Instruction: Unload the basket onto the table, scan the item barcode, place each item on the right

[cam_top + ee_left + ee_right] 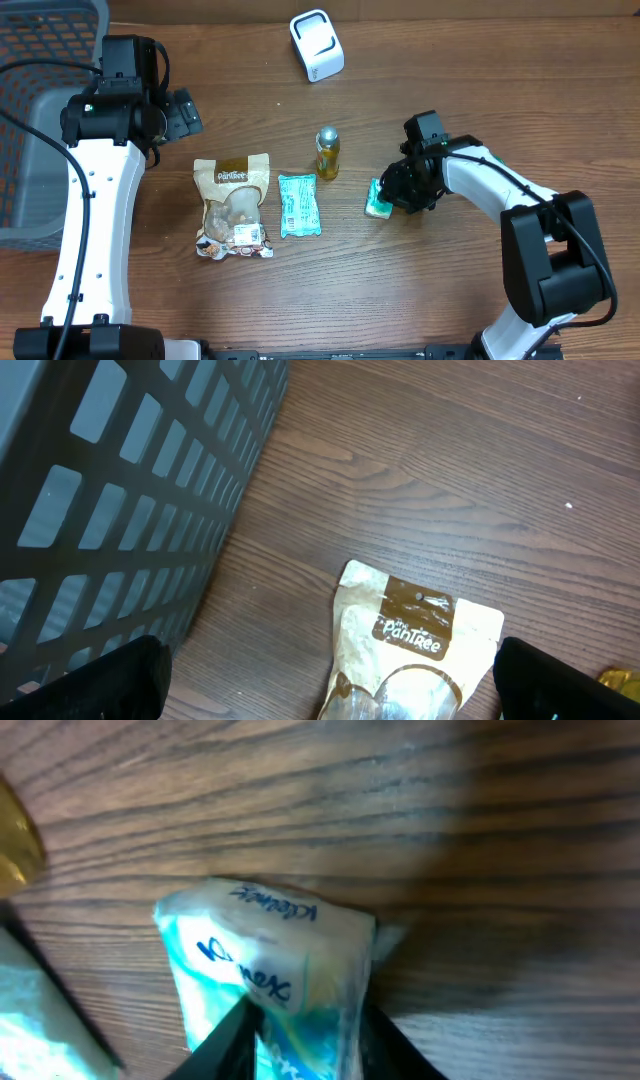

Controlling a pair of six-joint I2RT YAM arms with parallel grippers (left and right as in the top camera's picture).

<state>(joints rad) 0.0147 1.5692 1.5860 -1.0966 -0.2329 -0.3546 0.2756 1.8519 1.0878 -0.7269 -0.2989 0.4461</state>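
A small tissue pack (pixel 270 960), white and teal with blue lettering, lies on the wooden table right of centre (pixel 378 200). My right gripper (pixel 305 1040) has one dark finger pressed against each side of it, low over the table (pixel 398 190). The white barcode scanner (pixel 317 45) stands at the back centre. My left gripper (pixel 330 685) is open and hovers at the left (pixel 185 112), above the top of a tan PanTree snack bag (pixel 420 630); nothing sits between its fingers (pixel 120 680).
The snack bag (pixel 232 205), a teal wrapped packet (pixel 298 205) and a small silver-capped bottle (pixel 327 152) lie in a row at mid-table. A grey mesh basket (pixel 40 110) takes up the far left, close beside the left arm (pixel 110 490).
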